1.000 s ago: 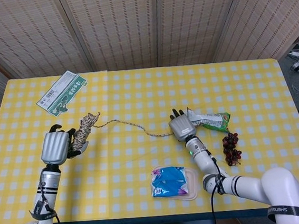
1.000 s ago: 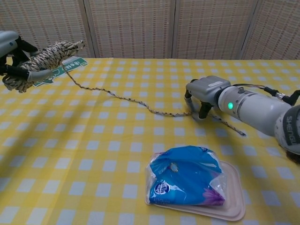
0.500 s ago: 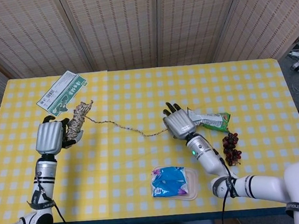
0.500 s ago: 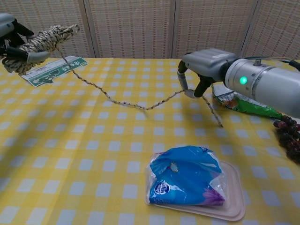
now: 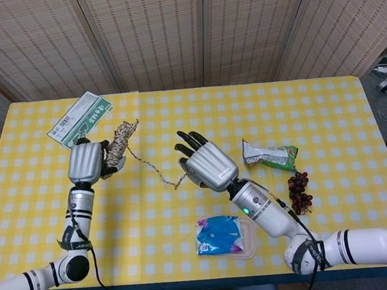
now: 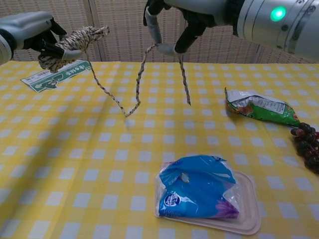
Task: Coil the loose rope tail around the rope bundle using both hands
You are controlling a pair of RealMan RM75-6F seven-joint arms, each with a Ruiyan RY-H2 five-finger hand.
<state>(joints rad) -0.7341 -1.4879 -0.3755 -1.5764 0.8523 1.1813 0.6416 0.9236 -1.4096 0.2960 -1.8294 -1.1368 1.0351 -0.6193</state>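
Note:
The rope bundle (image 5: 117,143) (image 6: 74,41) is a mottled tan coil, gripped by my left hand (image 5: 88,162) (image 6: 30,32) and held above the table at the left. From it the loose rope tail (image 5: 156,174) (image 6: 130,97) sags down in a loop and rises to my right hand (image 5: 207,164) (image 6: 187,17). That hand is raised high over the table's middle and pinches the tail between thumb and a finger. The tail's free end (image 6: 185,82) dangles below the pinch.
A green and white card (image 5: 81,119) (image 6: 54,77) lies at the back left. A green snack bag (image 5: 271,155) (image 6: 256,105) and dark grapes (image 5: 299,193) (image 6: 306,144) lie to the right. A blue packet (image 5: 218,234) (image 6: 197,191) sits on a tray (image 6: 249,219) near the front edge.
My right hand has lifted the tail off the table and carried it left toward the bundle. The left hand moved the bundle inward to the right. The rope now hangs slack between them.

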